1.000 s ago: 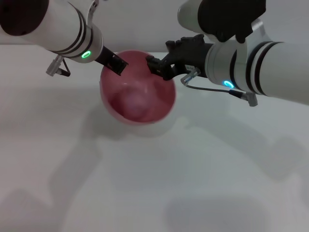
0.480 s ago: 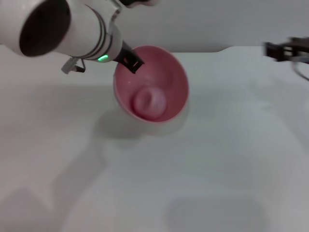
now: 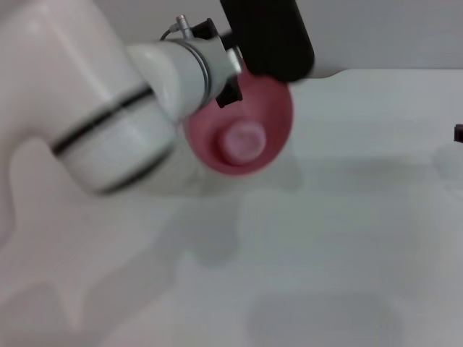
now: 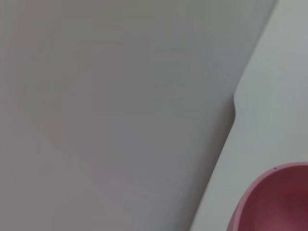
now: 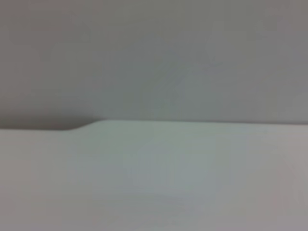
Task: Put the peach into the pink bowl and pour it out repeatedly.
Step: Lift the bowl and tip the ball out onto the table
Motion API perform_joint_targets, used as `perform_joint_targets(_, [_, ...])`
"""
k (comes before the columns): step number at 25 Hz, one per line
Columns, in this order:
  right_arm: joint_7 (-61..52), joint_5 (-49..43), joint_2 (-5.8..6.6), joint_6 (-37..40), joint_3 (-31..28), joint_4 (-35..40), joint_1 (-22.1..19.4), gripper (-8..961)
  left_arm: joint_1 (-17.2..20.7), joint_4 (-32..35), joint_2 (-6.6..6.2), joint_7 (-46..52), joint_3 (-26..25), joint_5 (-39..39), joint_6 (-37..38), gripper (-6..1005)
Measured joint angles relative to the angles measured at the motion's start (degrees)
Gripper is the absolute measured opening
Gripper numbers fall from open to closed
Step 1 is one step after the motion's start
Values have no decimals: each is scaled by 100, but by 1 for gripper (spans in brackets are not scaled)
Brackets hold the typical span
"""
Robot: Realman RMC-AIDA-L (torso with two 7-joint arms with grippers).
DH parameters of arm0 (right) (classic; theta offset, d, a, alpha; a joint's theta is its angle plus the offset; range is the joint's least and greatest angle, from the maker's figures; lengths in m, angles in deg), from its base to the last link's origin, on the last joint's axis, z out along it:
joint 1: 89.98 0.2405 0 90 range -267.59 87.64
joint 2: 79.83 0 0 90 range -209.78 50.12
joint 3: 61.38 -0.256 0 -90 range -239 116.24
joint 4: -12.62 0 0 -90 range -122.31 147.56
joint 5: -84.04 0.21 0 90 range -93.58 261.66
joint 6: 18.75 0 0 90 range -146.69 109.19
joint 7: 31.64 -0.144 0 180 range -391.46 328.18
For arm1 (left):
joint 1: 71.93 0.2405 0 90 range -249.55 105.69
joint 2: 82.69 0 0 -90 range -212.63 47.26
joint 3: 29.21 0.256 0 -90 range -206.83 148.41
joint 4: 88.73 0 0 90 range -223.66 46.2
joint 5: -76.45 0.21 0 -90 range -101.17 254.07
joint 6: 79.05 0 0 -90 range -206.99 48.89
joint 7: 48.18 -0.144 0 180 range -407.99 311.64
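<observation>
A curved piece of the pink bowl point(image 4: 276, 202) shows at one corner, its rim and glossy inner wall visible. Beside it lies the pale desk point(image 4: 269, 96), whose edge meets a plain grey wall point(image 4: 115, 106) filling the remaining view.

A pale white table point(image 3: 340, 238) fills the view, soft shadows pooling toward seven o'clock, and a plain grey wall point(image 3: 383, 32) runs along twelve o'clock.
</observation>
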Motion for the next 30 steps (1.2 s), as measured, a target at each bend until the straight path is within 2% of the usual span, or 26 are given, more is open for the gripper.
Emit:
perform_joint_targets(1, [0,0,5,21,3,-53,4,584,0,0,0,0,0,0,0,48])
perform_joint_targets(2, [1,0,8,31,3,-87,7,583,44,48,21,-30,460,651,-80,48])
perform_joint_targets(3, [1,0,11,42,4,-115,11,582,49,54,22,-30,502,715,-87,48])
perform_joint_targets(9, [4,0,17,46,-14,-157,25,576,318,267,27,-3,1352,2205,-138,48])
perform_joint_targets(15, [7,0,23,49,-1,-172,52,570,426,230,29,-51,1745,2818,-148,48])
perform_joint_targets(16, [7,0,23,52,-1,-173,57,569,533,176,28,-71,2090,3375,-151,48])
perform_joint_targets(23, [8,0,24,55,0,-176,99,563,624,82,28,-80,2427,3995,-115,48])
perform_joint_targets(30, [8,0,24,55,18,-182,105,556,766,-352,27,-310,2937,4692,147,48])
